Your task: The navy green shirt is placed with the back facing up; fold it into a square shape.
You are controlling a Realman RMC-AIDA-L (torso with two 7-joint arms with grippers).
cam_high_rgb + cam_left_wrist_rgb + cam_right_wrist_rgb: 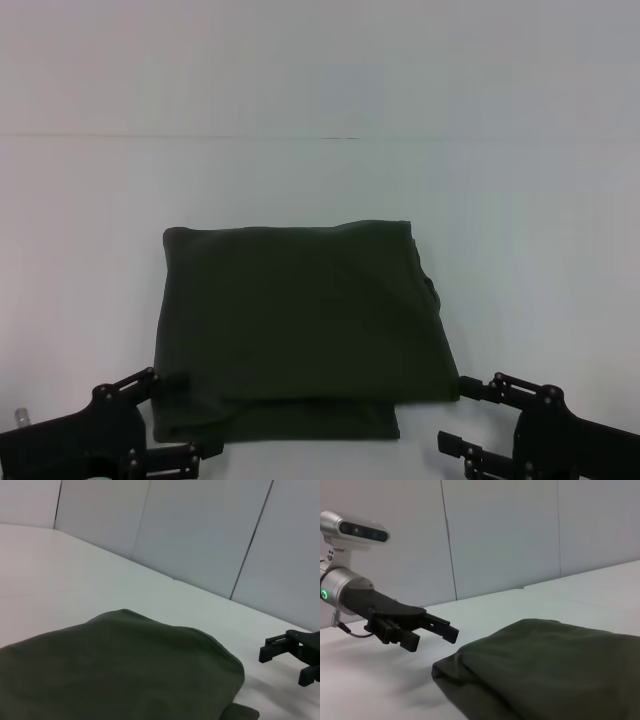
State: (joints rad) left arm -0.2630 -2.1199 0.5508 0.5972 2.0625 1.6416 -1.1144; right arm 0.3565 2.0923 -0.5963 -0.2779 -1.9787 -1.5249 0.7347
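The navy green shirt (295, 325) lies folded into a rough square in the middle of the white table, plain side up, with a lower layer sticking out along its near edge. No lettering shows. My left gripper (178, 415) is open at the shirt's near left corner, and the right wrist view shows that left gripper (426, 632) just clear of the cloth (545, 670). Open too is my right gripper (455, 412), beside the near right corner with nothing between its fingers. The left wrist view shows that right gripper (286, 664) beyond the shirt (120, 670).
The white table (320, 180) runs wide on all sides of the shirt. A pale panelled wall (200, 530) stands behind it. The left arm's wrist camera housing (355, 530) shows in the right wrist view.
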